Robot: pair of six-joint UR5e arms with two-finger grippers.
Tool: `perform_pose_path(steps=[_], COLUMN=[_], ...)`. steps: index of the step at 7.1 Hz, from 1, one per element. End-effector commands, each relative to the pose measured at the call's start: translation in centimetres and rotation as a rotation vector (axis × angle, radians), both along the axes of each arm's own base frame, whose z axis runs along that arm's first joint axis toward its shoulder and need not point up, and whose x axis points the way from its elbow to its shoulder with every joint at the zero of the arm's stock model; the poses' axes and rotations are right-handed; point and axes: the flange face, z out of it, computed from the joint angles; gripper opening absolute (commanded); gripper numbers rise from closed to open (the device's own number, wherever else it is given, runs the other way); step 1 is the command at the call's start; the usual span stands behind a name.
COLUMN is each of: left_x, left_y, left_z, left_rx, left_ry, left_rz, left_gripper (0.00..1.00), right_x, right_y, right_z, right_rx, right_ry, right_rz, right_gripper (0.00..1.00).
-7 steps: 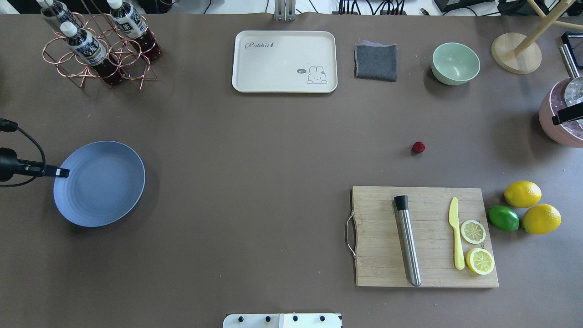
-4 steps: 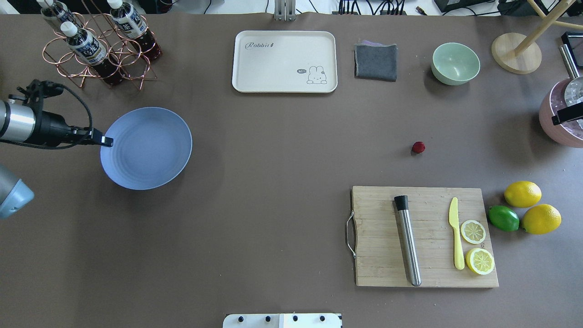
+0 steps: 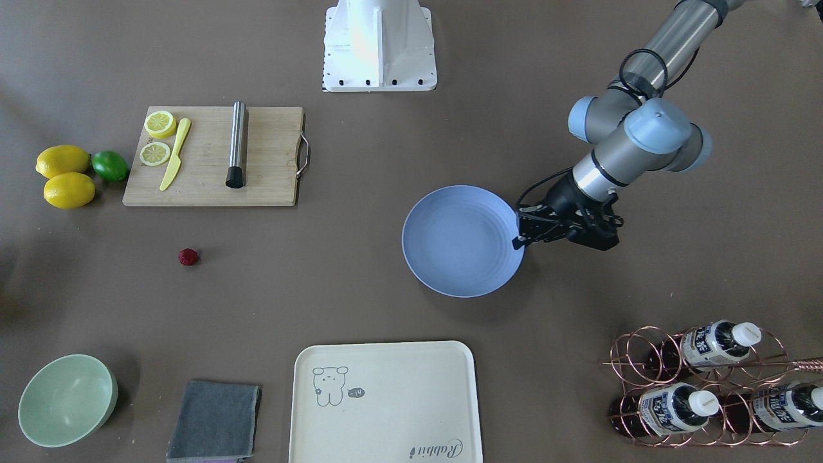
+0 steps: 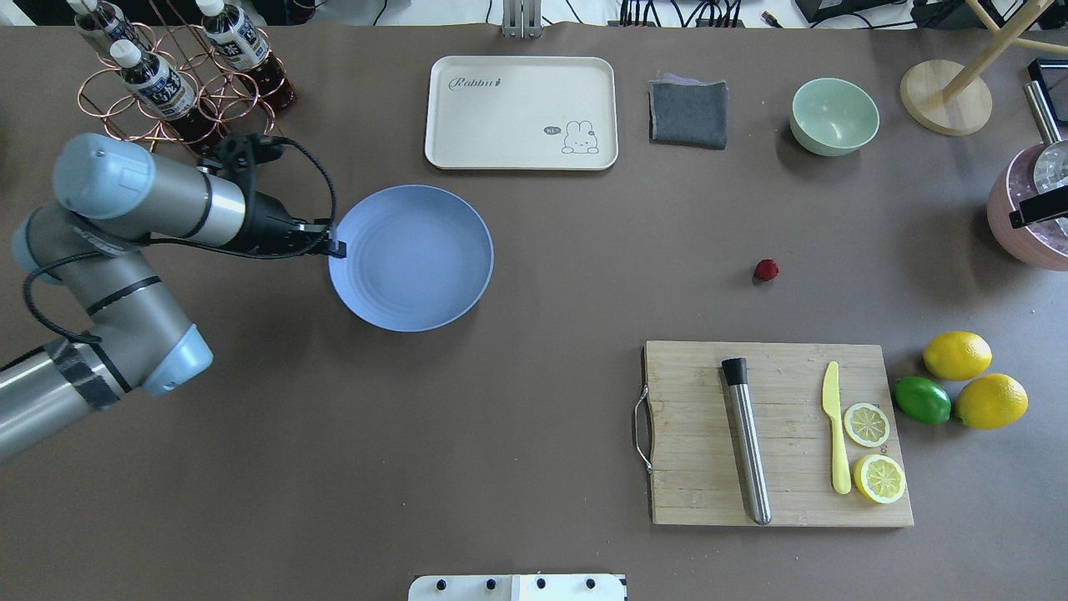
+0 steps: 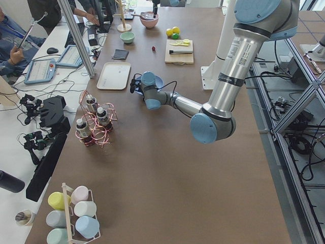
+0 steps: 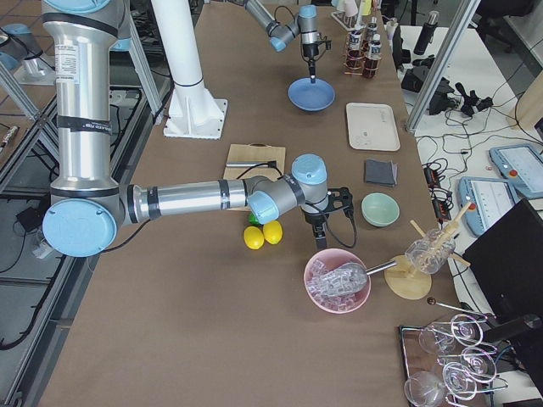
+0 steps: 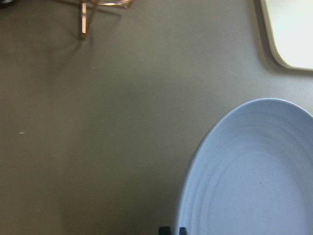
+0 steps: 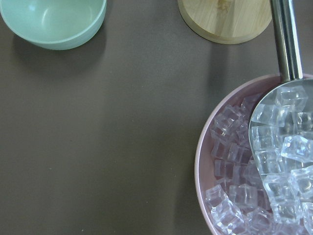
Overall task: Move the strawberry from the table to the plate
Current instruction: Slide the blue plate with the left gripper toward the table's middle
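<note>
Left gripper [image 4: 334, 248] clamps the left rim of the round, shallow, matte light-blue plate [image 4: 417, 267]. Tiny dark red strawberry [image 4: 766, 270] lies on the brown-grey bench [image 4: 534, 401], well right of the plate.

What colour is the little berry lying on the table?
Dark red. The strawberry shows best in the overhead exterior view.

My left gripper [image 3: 518, 239] pinched the rim of the light-blue plate [image 3: 460, 241] on the side nearest my arm, fingers closed over its edge. The strawberry [image 3: 188, 257] lay on the bare table [image 3: 360, 289], well apart from the plate, near the wooden cutting board [image 3: 212, 156] and touching nothing.
</note>
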Motion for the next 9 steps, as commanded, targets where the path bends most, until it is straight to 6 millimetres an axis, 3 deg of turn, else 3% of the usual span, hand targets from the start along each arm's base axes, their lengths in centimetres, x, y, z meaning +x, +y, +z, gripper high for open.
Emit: perform_pose_path(steps=[1, 4, 5, 6, 8, 9], left_x=[7.1, 9.1, 9.0, 8.7, 4.8, 0.5], left_y=[2.9, 3.2, 3.2, 3.1, 1.7, 1.1], left_z=[-5.4, -6.9, -7.1, -7.0, -5.3, -3.8], left_rx=[-0.012, -0.005, 0.001, 0.011, 0.025, 0.061], left_ry=[-0.009, -0.02, -0.017, -0.018, -0.031, -0.058], left_rz=[-0.006, -0.028, -0.029, -0.032, -0.06, -0.037], left_gripper=[0.0, 0.0, 0.1, 0.97, 0.98, 0.98], right_x=[-0.1, -0.1, -0.1, -0.2, -1.3, -3.3], right_y=[-0.2, -0.3, -0.4, -0.5, -1.4, -2.2], right_z=[-0.2, -0.4, -0.4, -0.7, -2.2, -3.8], right_rx=[0.003, 0.005, 0.007, 0.011, -0.022, -0.049], right_ry=[0.0, -0.002, -0.002, -0.004, -0.032, -0.059], right_rz=[0.001, 0.001, 0.002, -0.001, 0.034, 0.058], right_gripper=[1.0, 1.0, 1.0, 1.0, 1.0, 1.0])
